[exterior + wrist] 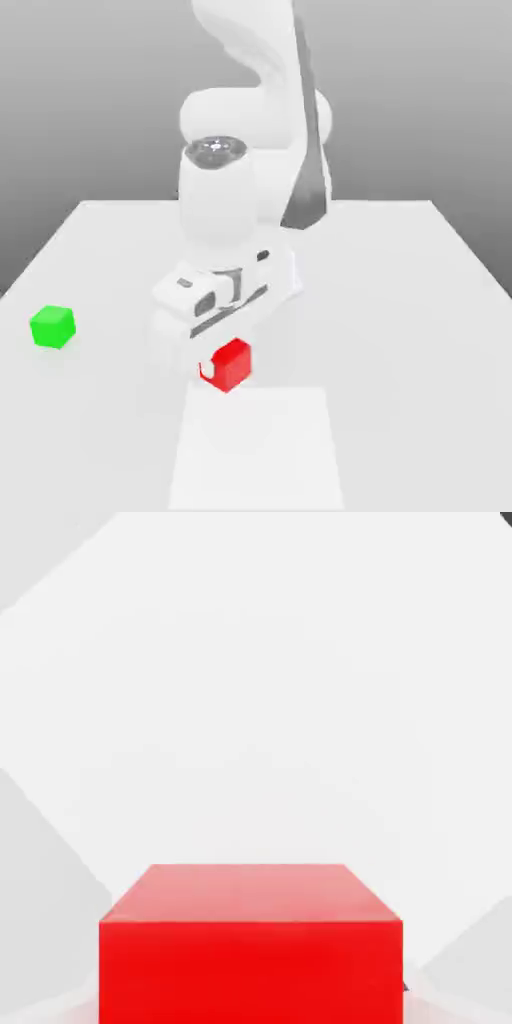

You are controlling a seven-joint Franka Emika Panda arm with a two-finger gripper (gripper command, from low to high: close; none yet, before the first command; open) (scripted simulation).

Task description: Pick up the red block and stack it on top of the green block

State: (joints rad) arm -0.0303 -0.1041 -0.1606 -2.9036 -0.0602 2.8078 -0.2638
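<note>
The red block [235, 362] is a small glossy cube held in the air above the white table [400, 300], near its front middle. My gripper [222, 360] reaches straight down over the block and is shut on it, with one white finger covering the block's side at the exterior view's left. In the hand view the red block [250, 942] sits close up between the jaws. The green block [53, 327] rests alone on the table, far off at the exterior view's left, apart from the arm.
The white arm's body [230, 200] rises behind the gripper at the table's middle. A lighter rectangular patch [256, 450] marks the table surface just in front of the red block.
</note>
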